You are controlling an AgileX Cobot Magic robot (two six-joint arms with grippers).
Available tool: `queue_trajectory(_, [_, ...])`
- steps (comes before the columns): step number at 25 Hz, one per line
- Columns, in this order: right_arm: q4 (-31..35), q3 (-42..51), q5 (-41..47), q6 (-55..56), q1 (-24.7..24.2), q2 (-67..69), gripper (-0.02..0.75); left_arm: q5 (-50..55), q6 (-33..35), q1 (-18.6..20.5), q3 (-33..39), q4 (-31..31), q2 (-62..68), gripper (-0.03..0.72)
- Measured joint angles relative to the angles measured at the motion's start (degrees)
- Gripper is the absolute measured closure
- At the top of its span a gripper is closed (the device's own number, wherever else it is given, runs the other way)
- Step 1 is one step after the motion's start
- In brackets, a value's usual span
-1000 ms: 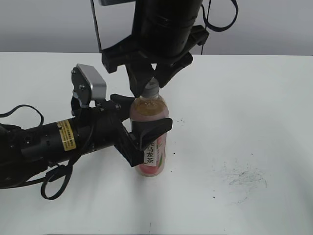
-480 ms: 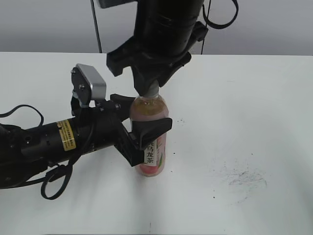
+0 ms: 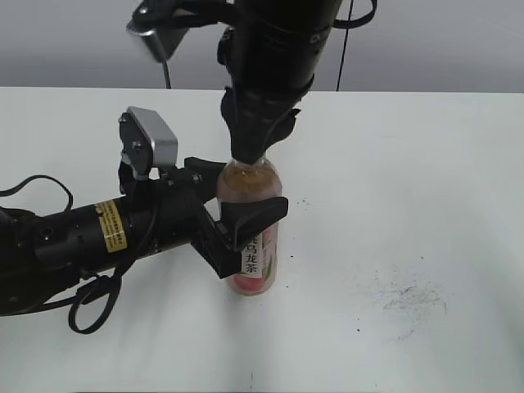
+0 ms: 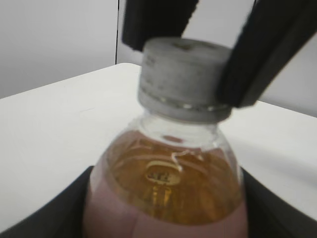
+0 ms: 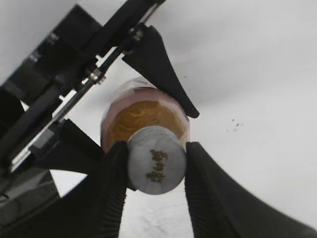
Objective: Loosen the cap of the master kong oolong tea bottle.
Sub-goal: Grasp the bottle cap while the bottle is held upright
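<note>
Bottle: the master kong oolong tea bottle (image 3: 252,237) is stood upright on the white table (image 3: 426,205), left of the table's middle in the exterior view.
Contents: amber tea is seen through the clear shoulder, filled up to just below the neck; a pink-and-white label with black characters is wrapped around the lower body.
Cap: the cap (image 4: 184,79), white-grey with a dark logo on top, is seated on the neck, its ring resting against the collar below it. In the exterior view it is hidden by the claw above.
Left gripper: the left gripper (image 3: 237,221) is reached in from the left, lying low along the table, and is closed around the bottle's body at label height; black jaws are pressed against both sides of the bottle.
Right gripper: the right gripper (image 5: 156,171) is lowered from above and is closed narrowly on the cap, one ribbed black finger (image 5: 111,188) touching each side of it.
Table marks: faint dark specks and a scuffed patch (image 3: 405,295) are seen to the right, well apart from the bottle.
</note>
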Motion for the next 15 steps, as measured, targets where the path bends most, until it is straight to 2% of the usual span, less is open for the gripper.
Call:
queue_trajectory(5, [0.0, -0.1, 0.0, -20.7, 0.0, 0.0, 0.466, 0.0, 0.1, 0.0, 0.0, 0.2, 0.0, 0.239])
queue_trajectory(15, [0.1, -0.1, 0.0, -54.2, 0.0, -0.1, 0.466, -0.1, 0.2, 0.0, 0.0, 0.4, 0.0, 0.239])
